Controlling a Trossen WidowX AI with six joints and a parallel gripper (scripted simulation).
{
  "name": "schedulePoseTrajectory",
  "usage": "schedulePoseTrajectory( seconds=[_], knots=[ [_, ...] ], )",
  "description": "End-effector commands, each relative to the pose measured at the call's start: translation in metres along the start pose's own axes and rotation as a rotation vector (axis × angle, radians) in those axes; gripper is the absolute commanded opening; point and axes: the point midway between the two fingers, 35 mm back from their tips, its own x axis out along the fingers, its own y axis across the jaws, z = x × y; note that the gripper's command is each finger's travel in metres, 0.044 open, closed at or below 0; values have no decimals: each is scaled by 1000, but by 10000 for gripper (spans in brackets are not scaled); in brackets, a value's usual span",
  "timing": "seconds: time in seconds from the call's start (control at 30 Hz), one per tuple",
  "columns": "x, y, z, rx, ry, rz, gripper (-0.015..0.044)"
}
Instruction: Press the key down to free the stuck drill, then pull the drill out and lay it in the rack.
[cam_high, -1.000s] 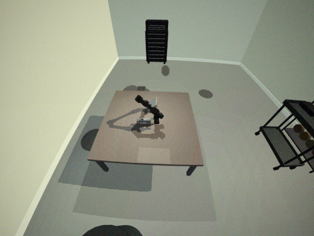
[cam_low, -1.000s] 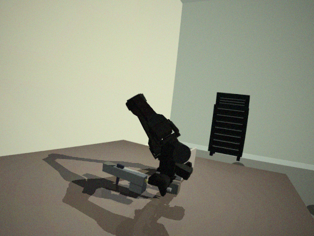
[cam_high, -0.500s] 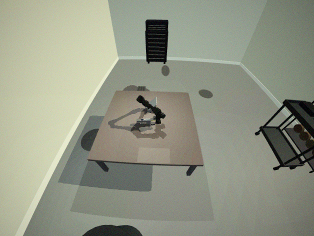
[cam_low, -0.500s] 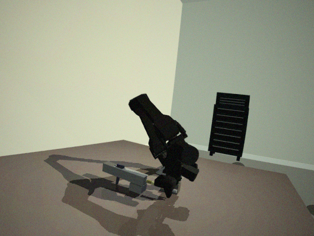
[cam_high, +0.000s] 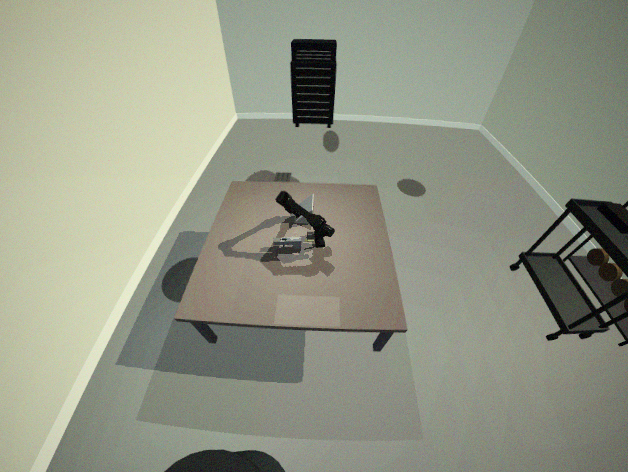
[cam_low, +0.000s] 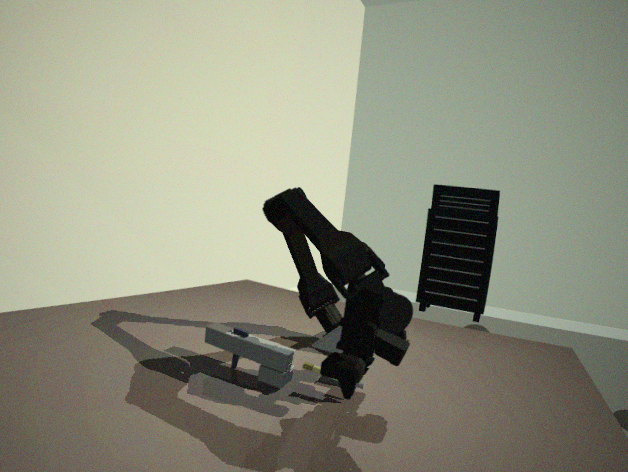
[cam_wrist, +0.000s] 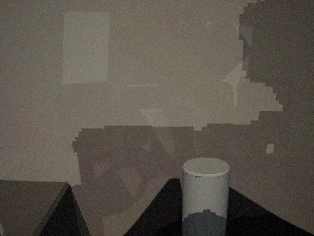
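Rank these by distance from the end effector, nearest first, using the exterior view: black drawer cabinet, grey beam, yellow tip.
1. Yellow tip: just left of it in the image.
2. Grey beam: farther left.
3. Black drawer cabinet: off the table, against the back wall.

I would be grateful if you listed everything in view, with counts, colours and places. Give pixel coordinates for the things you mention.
Table (cam_high: 228, 299) (cam_low: 431, 406) (cam_wrist: 30, 125): one, brown, mid-room
Beam-shaped fixture (cam_high: 290, 247) (cam_low: 248, 347): one, grey, on the table
Upright piece (cam_low: 234, 361): one, dark blue, under the beam
Panel (cam_high: 307, 204) (cam_low: 329, 340): one, pale, behind the gripper
Drawer cabinet (cam_high: 313, 89) (cam_low: 459, 248): one, black, far wall
Cart (cam_high: 583, 207): one, black, right
Round objects (cam_high: 597, 256): at least three, brown, at the cart
Drill (cam_high: 310, 234) (cam_low: 309, 366) (cam_wrist: 206, 185): one, pale with yellow, in the gripper
Arm (cam_high: 304, 213) (cam_low: 350, 253): one, black, over the table
Gripper (cam_high: 318, 242) (cam_low: 347, 388) (cam_wrist: 190, 187): one, black, beside the fixture
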Motion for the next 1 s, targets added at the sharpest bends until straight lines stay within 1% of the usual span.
schedulePoseTrajectory(
  seconds=[0.0, 0.97],
  knots=[
    [-3, 0, 0, 3, -1, 0, 0],
    [-19, -1, -3, 3, -2, 0, 0]
  ],
)
